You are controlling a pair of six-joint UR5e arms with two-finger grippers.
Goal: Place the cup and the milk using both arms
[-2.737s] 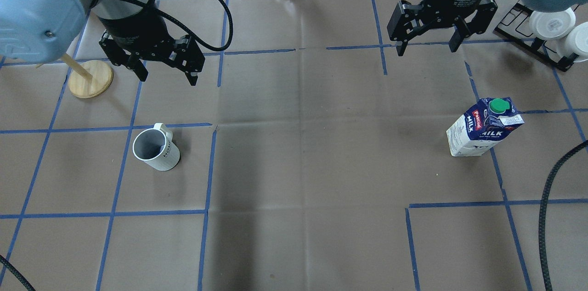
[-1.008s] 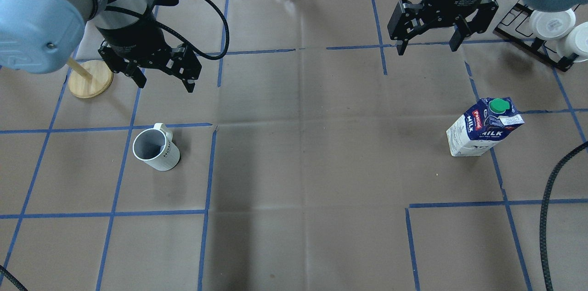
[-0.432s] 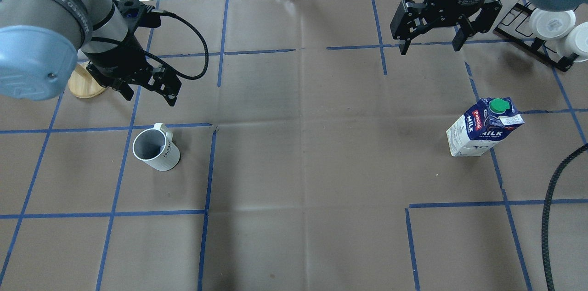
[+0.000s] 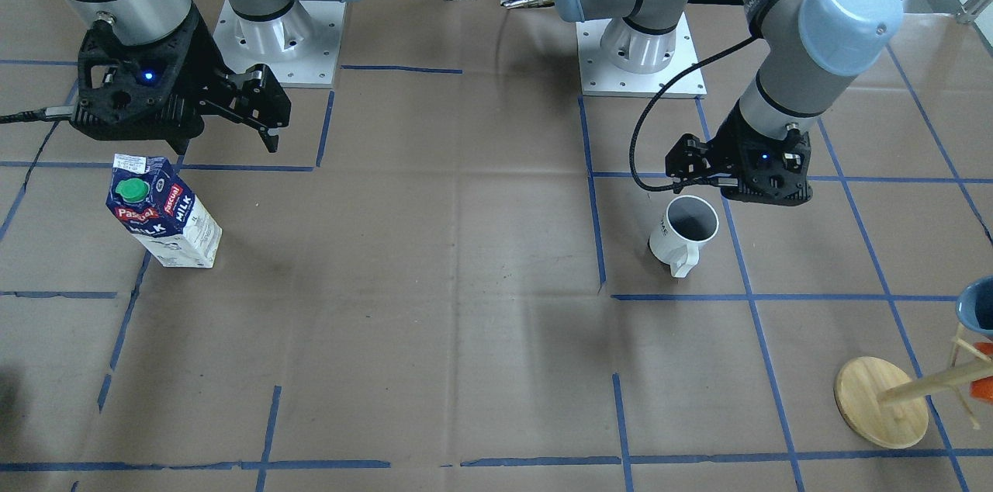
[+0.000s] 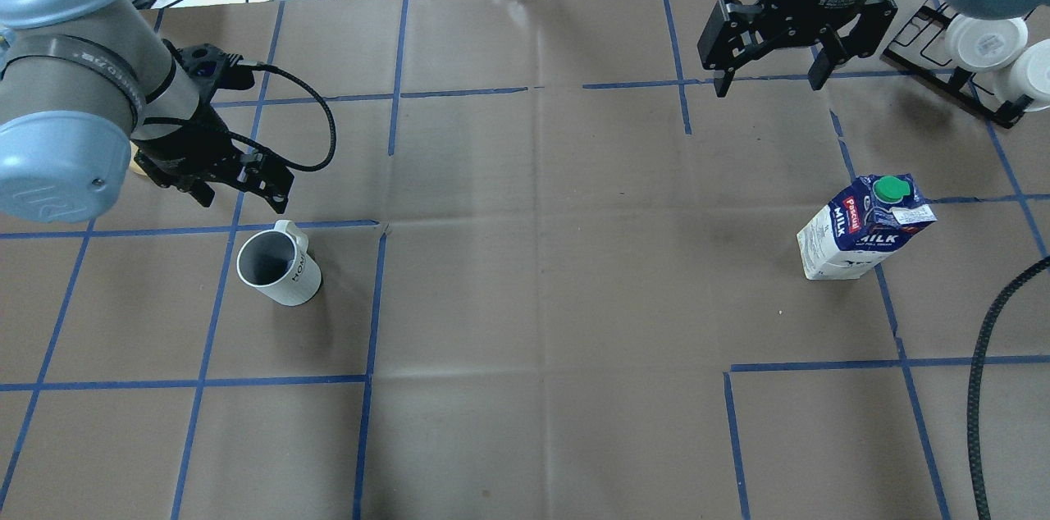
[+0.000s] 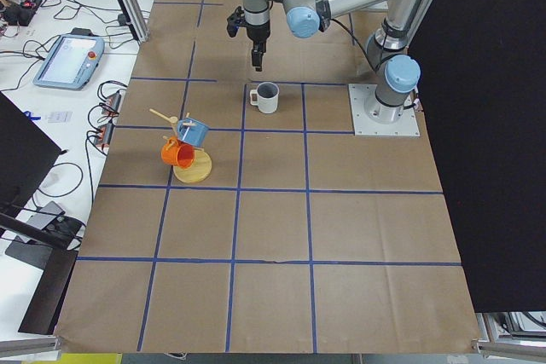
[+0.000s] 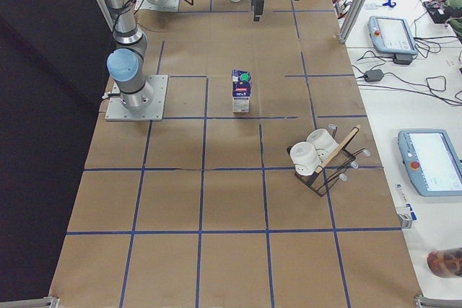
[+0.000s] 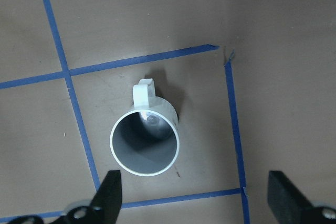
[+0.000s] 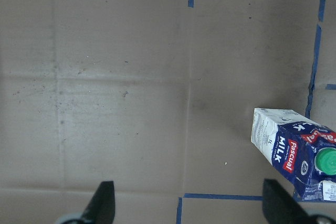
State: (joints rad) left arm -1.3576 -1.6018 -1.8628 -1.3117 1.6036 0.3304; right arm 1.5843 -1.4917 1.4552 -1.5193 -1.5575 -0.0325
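Note:
The white cup (image 5: pixel 277 267) with a grey inside stands upright on the table's left side, handle toward the far side; it also shows in the front view (image 4: pixel 684 230) and the left wrist view (image 8: pixel 145 142). My left gripper (image 5: pixel 239 193) is open and empty, hovering above the cup without touching it; its fingers (image 8: pixel 107 195) frame the cup from above. The milk (image 5: pixel 865 229) carton stands upright on the right, green cap up, and shows in the right wrist view (image 9: pixel 291 148). My right gripper (image 5: pixel 769 85) is open and empty, high and well beyond the milk.
A wooden mug tree (image 4: pixel 880 403) with a blue cup (image 6: pixel 192 134) and an orange cup (image 6: pixel 177 153) stands by my left arm. A black wire rack with white cups (image 5: pixel 984 44) sits far right. A black cable (image 5: pixel 980 389) hangs at the right edge.
My left gripper has moved left and down, from beside the mug tree to just above the cup. The right gripper has barely moved. Cup and milk have stayed put.

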